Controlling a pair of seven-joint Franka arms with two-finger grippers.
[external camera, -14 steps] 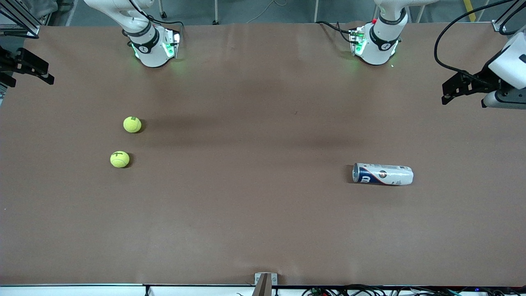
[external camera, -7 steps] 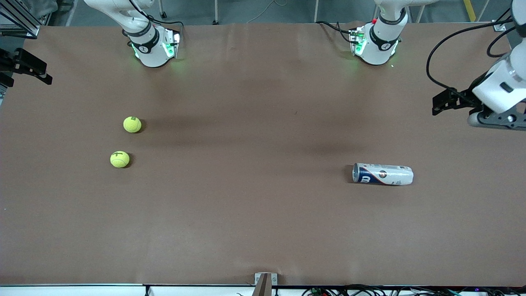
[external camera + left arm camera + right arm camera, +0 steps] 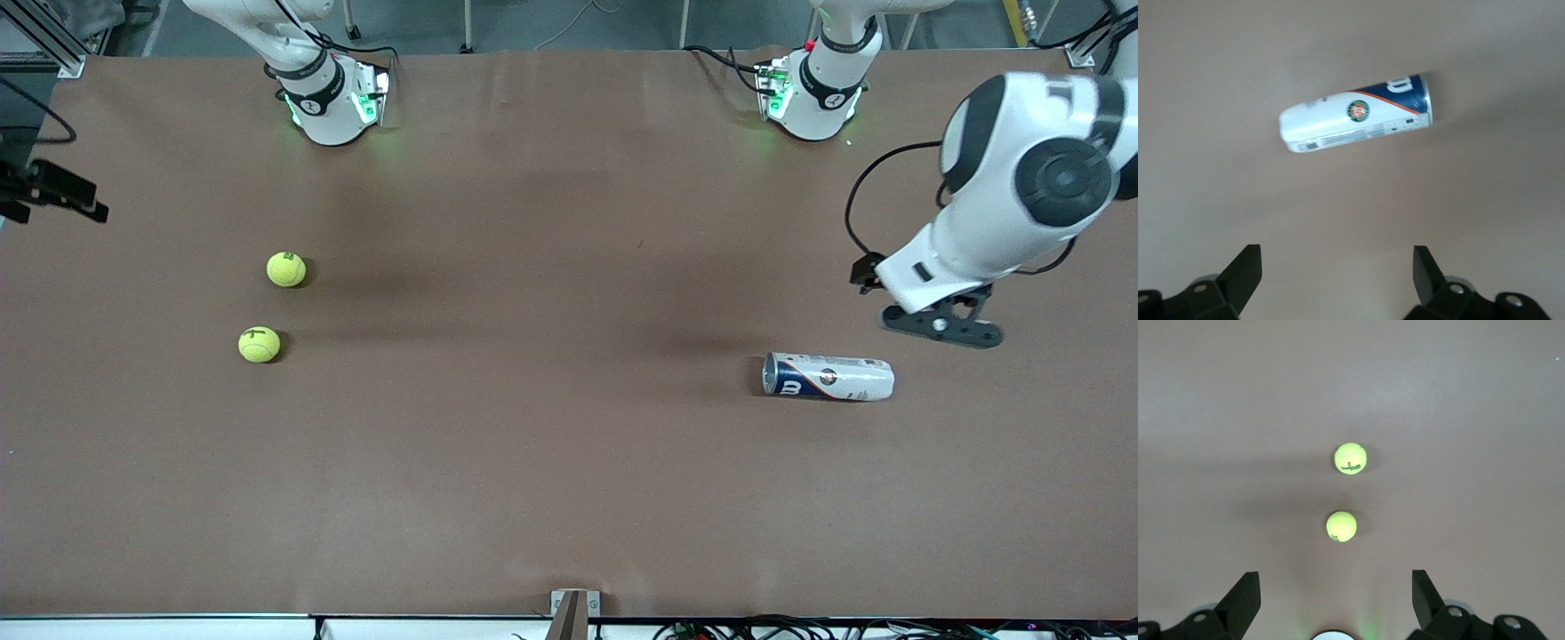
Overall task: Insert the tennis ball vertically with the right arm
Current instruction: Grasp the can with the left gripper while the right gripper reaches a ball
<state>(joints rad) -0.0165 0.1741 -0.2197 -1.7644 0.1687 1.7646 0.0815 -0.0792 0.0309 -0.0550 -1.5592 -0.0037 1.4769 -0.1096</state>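
Left gripper [image 3: 1337, 283] wide, empty, over table just at 1 o'clock of the lying can [image 3: 829, 377]. Right gripper [image 3: 1335, 603] wide, empty, over its table end. Two tennis balls: one [image 3: 286, 269], other [image 3: 259, 345] at its 7 o'clock.

Table [image 3: 569, 498] mostly open brown surface. Obstacles: two tennis balls [image 3: 285, 268] [image 3: 259, 344] toward the right arm's end, apart from each other with a gap between, well in from every edge. Can [image 3: 828, 377] lies on its side toward the left arm's end, bare surface all round it. Whole middle between balls and can is free, same for the strip along the edge nearest the front camera. Left gripper [image 3: 1338, 280] hangs open over the surface just beside the can; right gripper [image 3: 1336, 600] open, up over the right arm's end edge.
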